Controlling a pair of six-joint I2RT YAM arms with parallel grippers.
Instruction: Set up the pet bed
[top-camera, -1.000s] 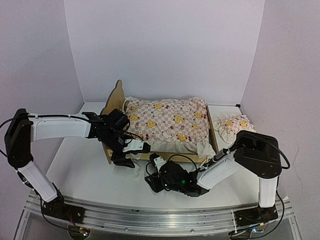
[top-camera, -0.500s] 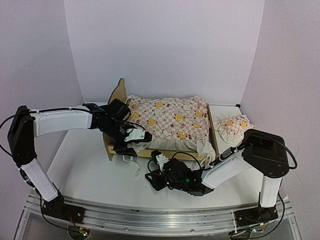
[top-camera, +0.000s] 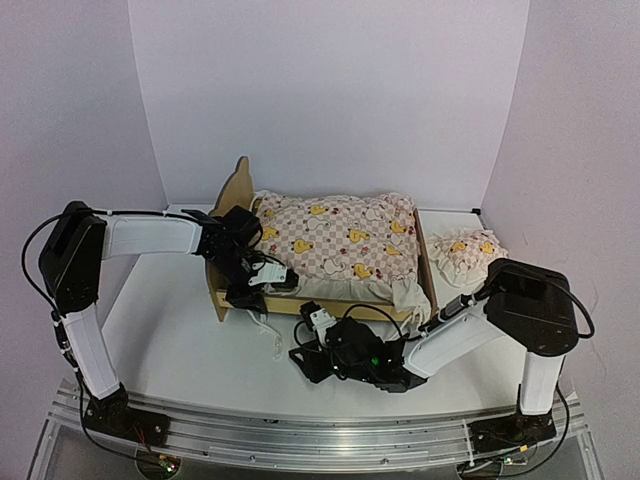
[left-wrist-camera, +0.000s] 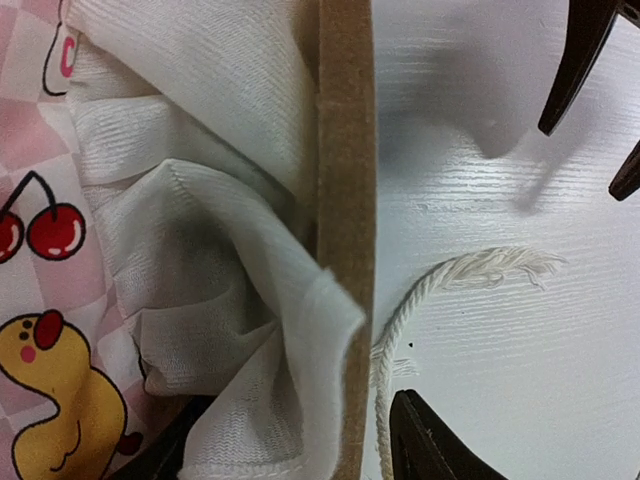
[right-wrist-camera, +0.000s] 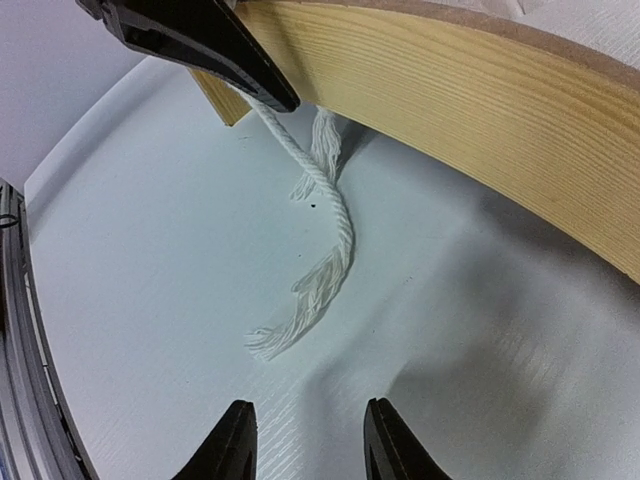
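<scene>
White walls stand behind a white desk (top-camera: 160, 330). The pet bed (top-camera: 236, 192) sits toward the back middle of it, with its bear-eared headboard at the left end. A pink checked duck quilt (top-camera: 335, 240) is spread over the frame and covers the base. The matching pillow (top-camera: 465, 250) lies on the desk just beside the footboard, outside the bed.

The left claw (left-wrist-camera: 295, 450) is at the near-left corner of the bed. Its jaws are apart, one finger under the cream ruffle (left-wrist-camera: 230, 300) and the other on the desk side of the near rail, not clamped on either. The ruffle is bunched there and spills over the rail. The right claw (right-wrist-camera: 308, 440) lies low on the desk in front of that rail, jaws apart with nothing between them. A frayed white cord (right-wrist-camera: 320, 240) trails on the desk from under the rail near the left claw.

As I judge it, the quilt is laid and the job is well along. What is left is to tidy the bunched corner and to put the pillow at the headboard end. What the cord is for cannot be told.
</scene>
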